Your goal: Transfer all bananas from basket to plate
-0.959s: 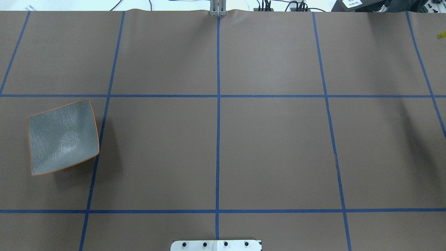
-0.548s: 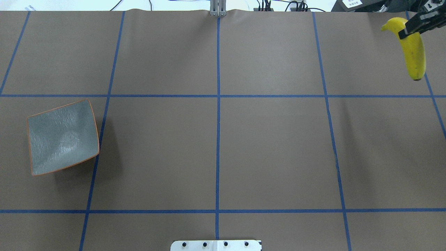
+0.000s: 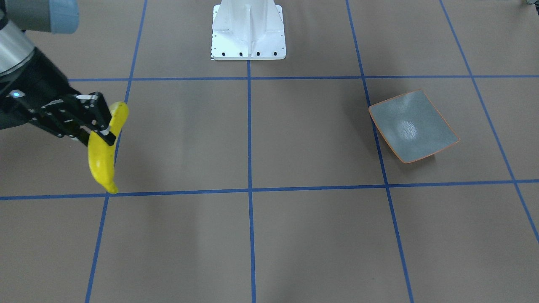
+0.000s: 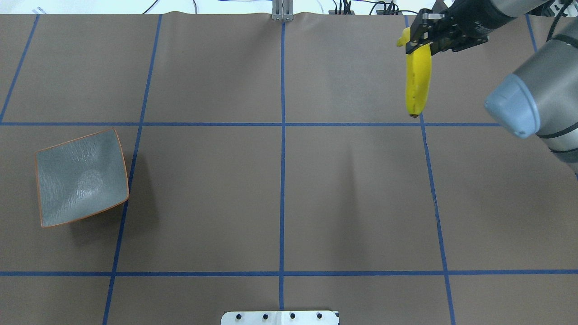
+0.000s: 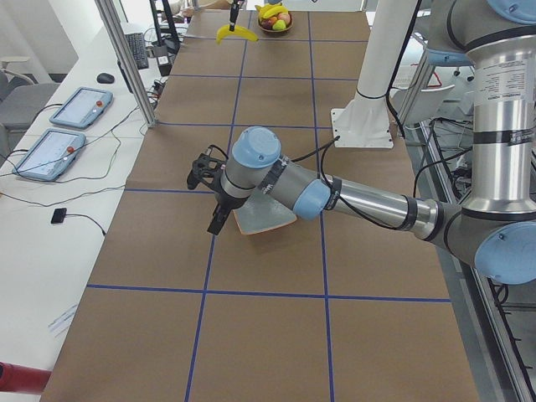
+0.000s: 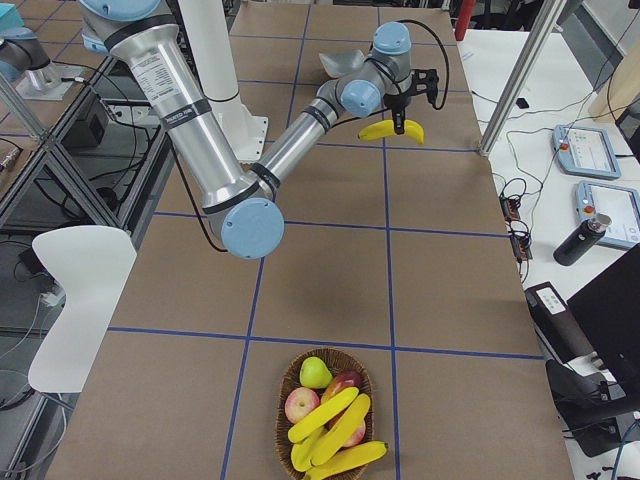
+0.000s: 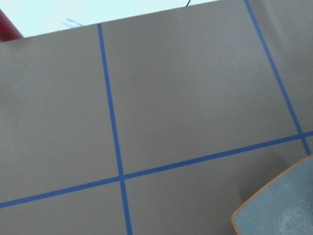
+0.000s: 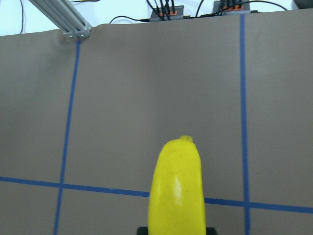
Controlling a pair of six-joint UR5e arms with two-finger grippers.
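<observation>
Banana [image 4: 417, 76] en route, clamped in R tool [image 4: 419, 41].
Now further across counter [image 4: 203, 194] vs half-sec ago; plate [image 4: 81, 180] well apart, empty. L tool [image 5: 208, 180]: open.

Right jaws clamped, left jaws open.

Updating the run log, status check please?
Right tool shut on banana, airborne. Left tool: open. Plate empty; four bananas in basket. Nothing in the way.
</observation>
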